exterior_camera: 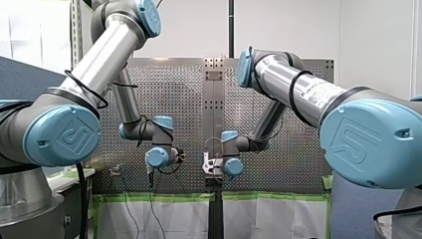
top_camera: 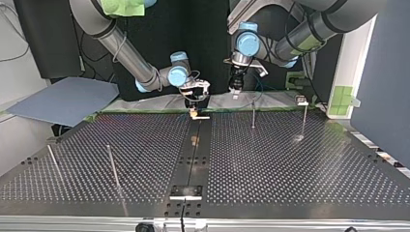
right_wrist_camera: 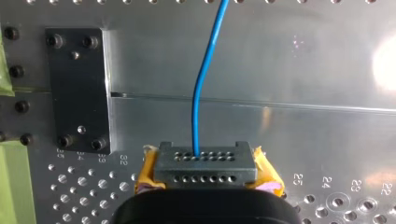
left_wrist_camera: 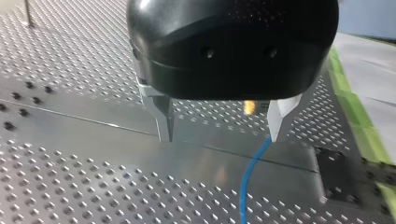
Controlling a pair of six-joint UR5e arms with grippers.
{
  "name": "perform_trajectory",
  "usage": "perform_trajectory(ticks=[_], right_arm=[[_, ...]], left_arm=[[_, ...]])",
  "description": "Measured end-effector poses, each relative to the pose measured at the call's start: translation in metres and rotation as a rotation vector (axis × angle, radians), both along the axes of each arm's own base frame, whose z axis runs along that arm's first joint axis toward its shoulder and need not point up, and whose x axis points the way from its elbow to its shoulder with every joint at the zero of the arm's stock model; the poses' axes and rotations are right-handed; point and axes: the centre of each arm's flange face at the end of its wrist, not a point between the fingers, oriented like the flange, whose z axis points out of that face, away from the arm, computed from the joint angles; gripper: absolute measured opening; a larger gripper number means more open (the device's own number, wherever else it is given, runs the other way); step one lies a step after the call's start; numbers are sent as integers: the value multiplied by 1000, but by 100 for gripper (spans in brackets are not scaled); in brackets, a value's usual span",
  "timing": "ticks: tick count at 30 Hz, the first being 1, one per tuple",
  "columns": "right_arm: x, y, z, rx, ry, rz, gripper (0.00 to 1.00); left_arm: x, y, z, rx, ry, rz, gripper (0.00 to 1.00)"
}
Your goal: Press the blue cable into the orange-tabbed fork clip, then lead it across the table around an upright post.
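We count one blue cable [right_wrist_camera: 201, 93], leading out of a grey block [right_wrist_camera: 205, 161] gripped by our right hand [right_wrist_camera: 208, 175], and four upright posts [top_camera: 112, 166] on the perforated desk [top_camera: 290, 169]: two at the top view's 8 o'clock, two at 3 o'clock. Our left hand [left_wrist_camera: 220, 137] gapes wide, cable beside one fingertip [left_wrist_camera: 279, 116].

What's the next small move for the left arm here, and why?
Probably shift my left tool slightly sideways so the blue cable sits midway between its open fingers, before closing. The cable runs right at one fingertip, not centred between the two, while my right tool is clamped on the grey connector block at the cable's end.
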Motion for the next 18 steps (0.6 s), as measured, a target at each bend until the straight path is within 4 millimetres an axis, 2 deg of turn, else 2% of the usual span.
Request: perform_trajectory(ticks=[8,18], right_arm=[[0,1,0,2,4,1,0],[0,1,0,2,7,1,0]], left_arm=[[10,3,-24,18,23,9,100],[37,0,-17,14,2,35,100]])
